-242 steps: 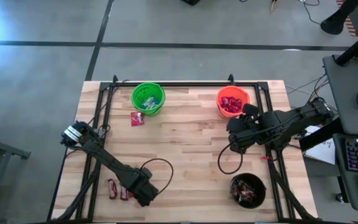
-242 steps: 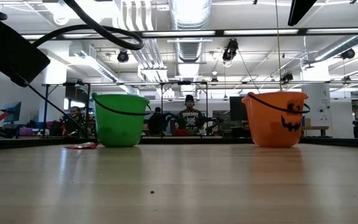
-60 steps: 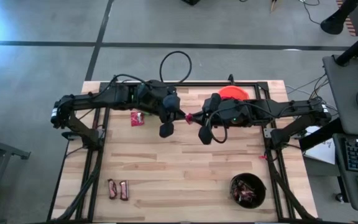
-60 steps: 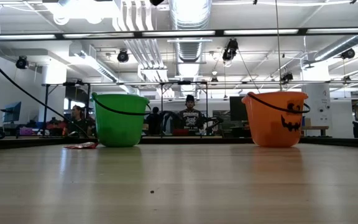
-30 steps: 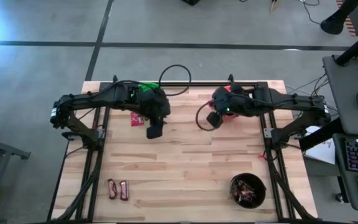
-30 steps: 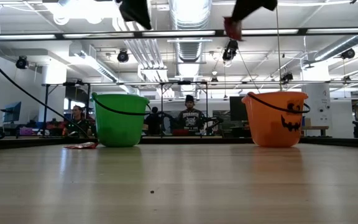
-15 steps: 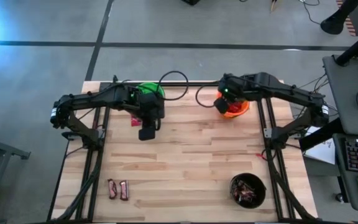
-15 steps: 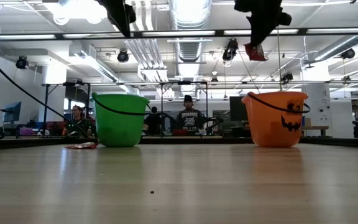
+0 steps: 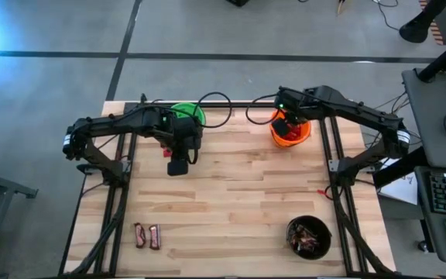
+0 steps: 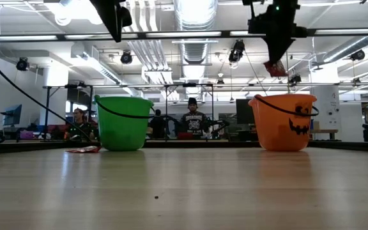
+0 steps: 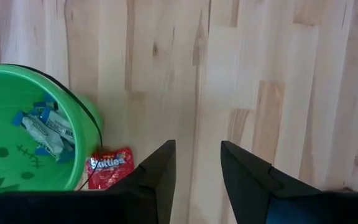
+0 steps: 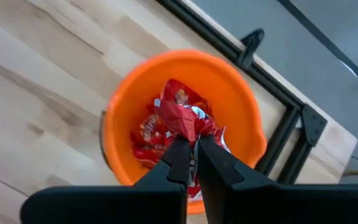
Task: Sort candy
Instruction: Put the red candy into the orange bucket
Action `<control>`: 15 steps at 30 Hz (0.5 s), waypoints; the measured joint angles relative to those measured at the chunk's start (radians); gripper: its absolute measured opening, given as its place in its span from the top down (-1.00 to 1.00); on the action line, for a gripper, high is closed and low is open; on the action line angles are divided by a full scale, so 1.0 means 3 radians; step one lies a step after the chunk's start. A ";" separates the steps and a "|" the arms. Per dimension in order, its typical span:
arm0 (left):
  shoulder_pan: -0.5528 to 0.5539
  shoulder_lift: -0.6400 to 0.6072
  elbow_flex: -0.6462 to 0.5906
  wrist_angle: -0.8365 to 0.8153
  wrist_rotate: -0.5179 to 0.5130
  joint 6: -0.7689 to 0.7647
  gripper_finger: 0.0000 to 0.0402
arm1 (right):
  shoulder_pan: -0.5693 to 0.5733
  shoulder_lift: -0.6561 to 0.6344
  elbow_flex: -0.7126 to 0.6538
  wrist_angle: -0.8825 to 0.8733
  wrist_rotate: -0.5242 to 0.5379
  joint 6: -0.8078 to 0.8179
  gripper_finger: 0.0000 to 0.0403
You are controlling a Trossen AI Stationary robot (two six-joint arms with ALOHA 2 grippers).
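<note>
Hanging directly above the orange bucket (image 12: 241, 118), the right gripper (image 12: 191, 163) is pinching a crumpled red packet (image 12: 185, 118) between its closed fingertips. The right wrist view is looking straight down past the packet into the bucket's mouth, where more red packets are already lying, so the drop line is falling well inside the rim. In the low view the same packet (image 10: 275, 67) is dangling clear above the bucket's top edge (image 10: 283, 99), not touching it. My judgement is that the coming move is turning on this vertical alignment alone: the fingers only need to part and the packet should land inside.

Over on the other side, the left gripper (image 11: 196, 165) is hovering above bare wood with its 2 fingers parted and nothing between them. 1 flat red packet (image 11: 109, 168) is lying on the table touching the foot of the green bucket (image 11: 5, 81), just beside the left fingers, its long axis running roughly across the line of the fingers. The left arm is plainly the nearer one for it. That packet belongs with the red ones, well apart from where it lies. 2 dark brown bars (image 9: 146, 235) are lying side by side near the table's front left corner, and the black bucket (image 9: 309, 237) is standing at the front right.
</note>
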 joint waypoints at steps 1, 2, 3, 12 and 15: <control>0.0000 0.0000 0.0000 -0.0001 0.0001 -0.0001 0.46 | -0.0015 0.0000 -0.0046 0.0006 -0.0001 -0.0001 0.94; 0.0000 0.0000 0.0000 -0.0001 0.0001 -0.0006 0.46 | -0.0028 0.0000 -0.0096 0.0006 -0.0002 -0.0002 0.94; 0.0000 0.0000 0.0000 -0.0001 0.0001 -0.0008 0.46 | -0.0037 0.0000 -0.0146 0.0006 -0.0003 -0.0002 0.94; 0.0000 0.0000 0.0000 -0.0093 0.0003 -0.0033 0.46 | -0.0168 0.0001 -0.0528 0.0019 -0.0334 0.0001 0.94; 0.0001 0.0000 0.0000 -0.0126 0.0003 -0.0034 0.46 | -0.0192 0.0001 -0.0606 0.0022 -0.0332 0.0000 0.94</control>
